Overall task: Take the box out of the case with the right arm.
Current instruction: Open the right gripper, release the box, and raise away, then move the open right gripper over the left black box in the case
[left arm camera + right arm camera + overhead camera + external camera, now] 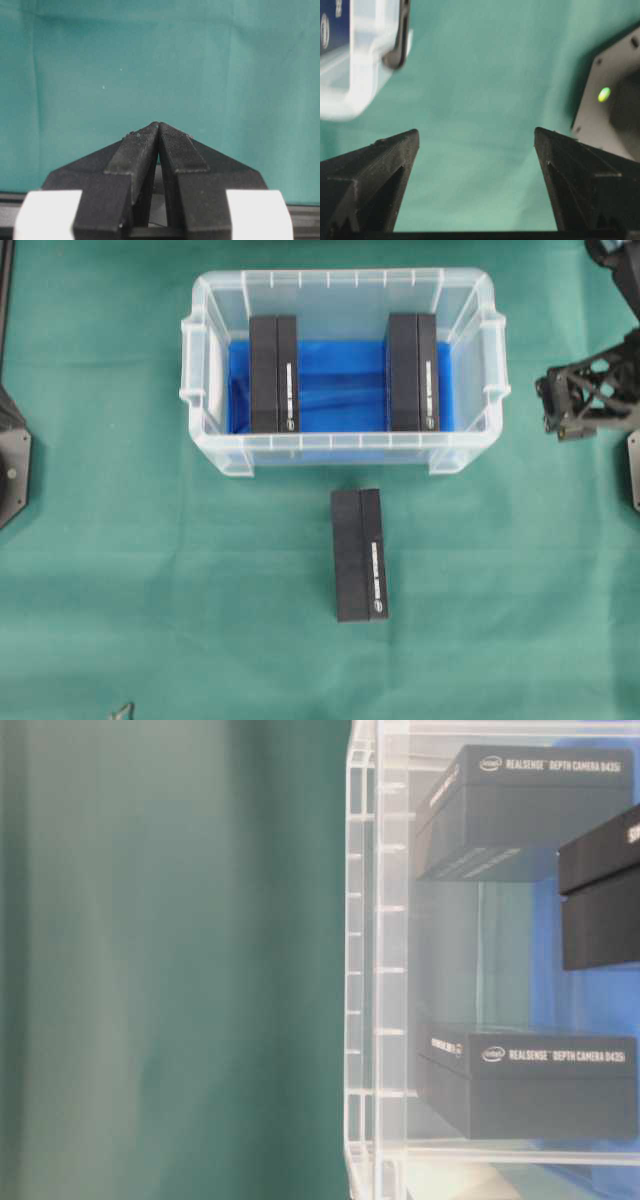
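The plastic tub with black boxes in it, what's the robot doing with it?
Nothing is being held just now. The clear case sits on the green cloth with two black boxes standing inside, one at its left and one at its right. A third black box already lies outside, in front of the case. The right pincer is open and empty, off to the case's side. The left pincer is shut, away from everything.

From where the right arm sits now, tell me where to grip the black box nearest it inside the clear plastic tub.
Grip the black rectangular box across its narrow width, near mid-length, coming straight down from above. It stands on edge along the right end of the clear plastic tub, whose walls block any sideways approach. The right gripper is open and outside the tub.
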Motion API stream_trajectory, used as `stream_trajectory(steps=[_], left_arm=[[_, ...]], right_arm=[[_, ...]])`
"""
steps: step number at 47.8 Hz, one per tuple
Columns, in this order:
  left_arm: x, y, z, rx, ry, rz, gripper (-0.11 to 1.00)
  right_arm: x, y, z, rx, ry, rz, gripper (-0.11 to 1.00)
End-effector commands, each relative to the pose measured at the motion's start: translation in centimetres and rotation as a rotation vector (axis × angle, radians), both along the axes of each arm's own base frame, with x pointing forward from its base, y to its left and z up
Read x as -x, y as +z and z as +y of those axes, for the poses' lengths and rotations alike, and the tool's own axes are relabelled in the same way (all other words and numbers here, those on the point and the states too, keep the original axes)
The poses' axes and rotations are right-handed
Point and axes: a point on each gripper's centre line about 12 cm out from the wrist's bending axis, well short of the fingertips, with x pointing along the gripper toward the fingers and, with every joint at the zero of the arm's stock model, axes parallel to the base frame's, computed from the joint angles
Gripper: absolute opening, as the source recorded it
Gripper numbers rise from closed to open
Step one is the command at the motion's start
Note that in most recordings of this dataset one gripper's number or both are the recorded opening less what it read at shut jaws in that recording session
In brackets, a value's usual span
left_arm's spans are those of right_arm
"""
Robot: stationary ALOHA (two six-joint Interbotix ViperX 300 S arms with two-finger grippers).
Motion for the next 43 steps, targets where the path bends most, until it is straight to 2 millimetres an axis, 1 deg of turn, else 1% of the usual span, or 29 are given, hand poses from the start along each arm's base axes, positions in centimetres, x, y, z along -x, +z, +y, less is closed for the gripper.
stream_trajectory(steps=[1,7,13,43], left_arm=[[-0.2,0.8,0.0,0.000,-0.003,-0.025,0.02],[-0.2,0.8,0.0,0.000,-0.003,-0.026,0.02],[-0.2,0.8,0.0,0.000,-0.003,-0.025,0.02],[-0.3,0.8,-0.1,0.000,-0.006,-0.023,0.02]], right_arm=[[0.2,0.5,-1.8,0.012,-0.015,-0.027,0.91],[0.3,0.3,-3.7,0.024,-0.014,-0.037,0.91],[0.4,0.3,-4.5,0.027,-0.017,-0.043,0.91],[0.5,0.2,-4.4,0.019,-0.019,-0.037,0.91]])
